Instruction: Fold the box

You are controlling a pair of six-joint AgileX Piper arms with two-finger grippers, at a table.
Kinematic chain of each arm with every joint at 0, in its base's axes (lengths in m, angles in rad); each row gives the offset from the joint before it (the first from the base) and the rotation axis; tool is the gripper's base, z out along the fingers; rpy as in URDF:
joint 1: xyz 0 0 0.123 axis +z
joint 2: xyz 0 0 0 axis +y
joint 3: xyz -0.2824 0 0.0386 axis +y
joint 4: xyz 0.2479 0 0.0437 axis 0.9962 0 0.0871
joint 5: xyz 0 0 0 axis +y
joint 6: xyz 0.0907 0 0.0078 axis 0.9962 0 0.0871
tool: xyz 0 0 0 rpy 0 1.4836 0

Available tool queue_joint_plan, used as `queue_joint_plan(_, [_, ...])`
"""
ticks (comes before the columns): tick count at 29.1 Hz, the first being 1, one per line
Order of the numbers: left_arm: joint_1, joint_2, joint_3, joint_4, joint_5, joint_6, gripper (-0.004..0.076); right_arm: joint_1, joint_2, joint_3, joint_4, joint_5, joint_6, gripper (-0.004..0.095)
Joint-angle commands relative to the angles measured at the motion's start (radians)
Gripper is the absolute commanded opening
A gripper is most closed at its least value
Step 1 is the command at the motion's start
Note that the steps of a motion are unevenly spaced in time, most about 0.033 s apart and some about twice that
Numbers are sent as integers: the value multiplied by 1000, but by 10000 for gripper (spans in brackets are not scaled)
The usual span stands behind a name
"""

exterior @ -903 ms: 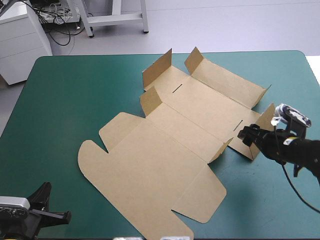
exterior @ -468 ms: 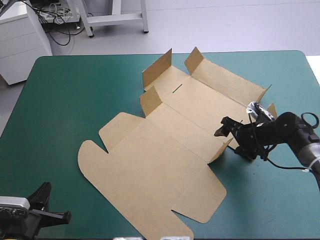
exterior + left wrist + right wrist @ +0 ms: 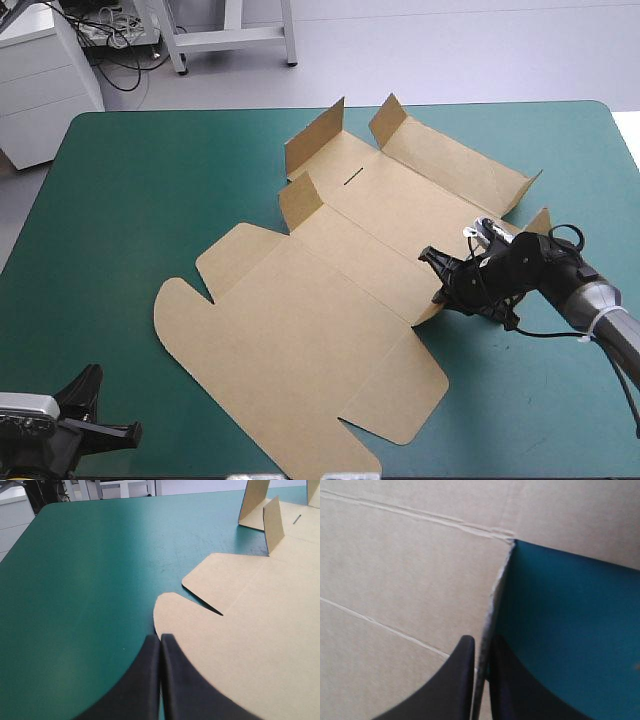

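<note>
Fingers of your right gripper (image 3: 437, 275) pinch the box's (image 3: 330, 320) raised side flap (image 3: 425, 313) toward the bench's (image 3: 150, 200) right edge, apparently to fold it; the left gripper's (image 3: 161, 639) fingers are pressed together, idle.

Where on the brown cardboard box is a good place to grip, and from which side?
Grip the flat brown cardboard box by its small upturned flap on the right side, coming from the table's right edge. The flap stands clear of the teal-green cover, its thin edge free to pinch, as the right tool does.
</note>
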Motion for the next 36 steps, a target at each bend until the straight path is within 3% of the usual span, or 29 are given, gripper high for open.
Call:
queue_joint_plan(1, [-6, -16, -19, -10, -75, 2, -32, 13, -26, -33, 2, -24, 15, -1])
queue_joint_plan(6, [-6, -16, -19, -10, -75, 2, -32, 12, -26, -33, 28, -36, -13, -1])
queue_joint_plan(12, [-6, -16, -19, -10, -75, 2, -32, 12, -20, -97, -7, -38, -240, -2])
queue_joint_plan(15, [-6, -16, -19, -10, -75, 2, -32, 12, -3, -176, -51, 45, -378, -2])
queue_joint_plan(23, [-6, -16, -19, -10, -75, 2, -32, 12, 144, -490, -153, 354, -581, -2])
queue_joint_plan(33, [-6, -16, -19, -9, -75, 2, -32, 21, 352, -860, -152, 484, -879, -5])
queue_joint_plan(36, [-6, -16, -19, -9, -75, 2, -32, 77, 401, -940, -202, 484, -1077, -4])
